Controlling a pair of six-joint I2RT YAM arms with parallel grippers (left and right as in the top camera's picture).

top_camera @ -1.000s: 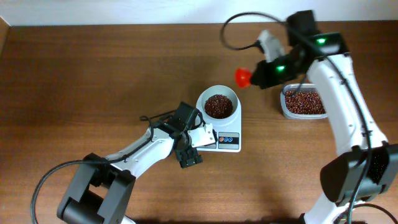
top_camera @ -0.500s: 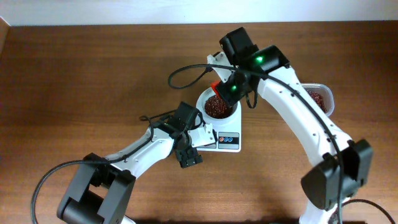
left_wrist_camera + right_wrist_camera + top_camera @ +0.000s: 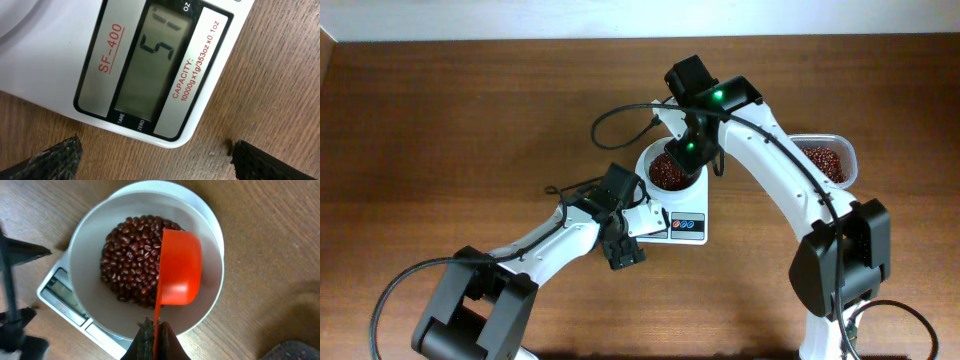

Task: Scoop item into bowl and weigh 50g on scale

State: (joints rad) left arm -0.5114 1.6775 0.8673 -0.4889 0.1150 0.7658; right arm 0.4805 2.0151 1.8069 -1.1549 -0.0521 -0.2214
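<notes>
Your right hand (image 3: pixel 154 330) is clamped on the handle of an orange scoop (image 3: pixel 177 272), its cup just ahead inside the bowl (image 3: pixel 85 240) over the beans (image 3: pixel 130 255), while your left hand (image 3: pixel 157 157) gapes wide, the scale (image 3: pixel 60 55) just ahead on the bench (image 3: pixel 265 75).

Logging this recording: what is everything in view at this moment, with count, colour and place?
table: one, brown wood, under everything
scale: one, white with a grey display, mid-table
bowl: one, white, on the scale
beans: many, dark reddish-brown, piled in the bowl; more in the container
scoop: one, orange-red, within the bowl's rim, above the beans
container: one, clear plastic, right of the scale, holding beans
left end effector: one, black fingers, open, at the scale's display end
right end effector: one, shut on the scoop's handle, above the bowl
</notes>
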